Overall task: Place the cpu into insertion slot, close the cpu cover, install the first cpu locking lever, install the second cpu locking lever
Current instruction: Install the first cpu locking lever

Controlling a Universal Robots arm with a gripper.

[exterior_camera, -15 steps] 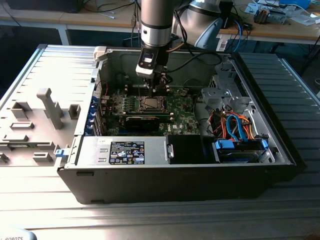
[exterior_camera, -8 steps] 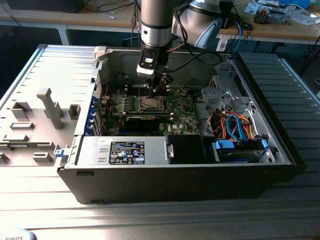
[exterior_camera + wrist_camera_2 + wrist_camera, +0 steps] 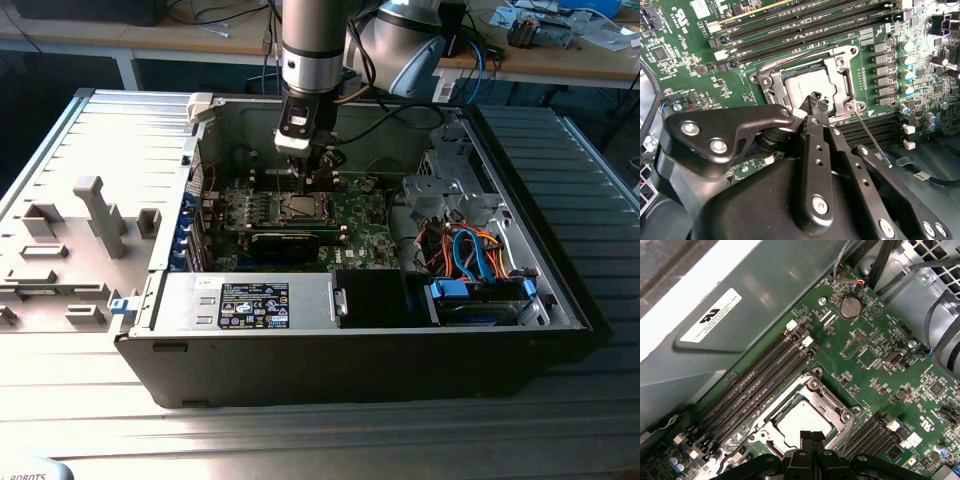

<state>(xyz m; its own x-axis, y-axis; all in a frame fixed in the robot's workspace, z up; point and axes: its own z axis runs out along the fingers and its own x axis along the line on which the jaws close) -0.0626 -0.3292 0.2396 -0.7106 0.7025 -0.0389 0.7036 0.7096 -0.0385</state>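
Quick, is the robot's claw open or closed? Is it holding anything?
Gripper: closed, fingertips pressed together with nothing between them, right over the cpu.

One arm [image 3: 305, 50] with one gripper [image 3: 310, 168] is counted, and two fingertips [image 3: 806, 437] are seen on it. One open computer case [image 3: 350, 370] is counted, with one green circuit board [image 3: 865, 340] in it. On the board, one insertion slot [image 3: 300, 207], one cpu [image 3: 802, 421] and one cpu cover [image 3: 815, 386] are counted. Eight long memory slots [image 3: 755, 375] are made out. One round coin battery [image 3: 850, 306] and two thin lever rods [image 3: 871, 137] are also counted.
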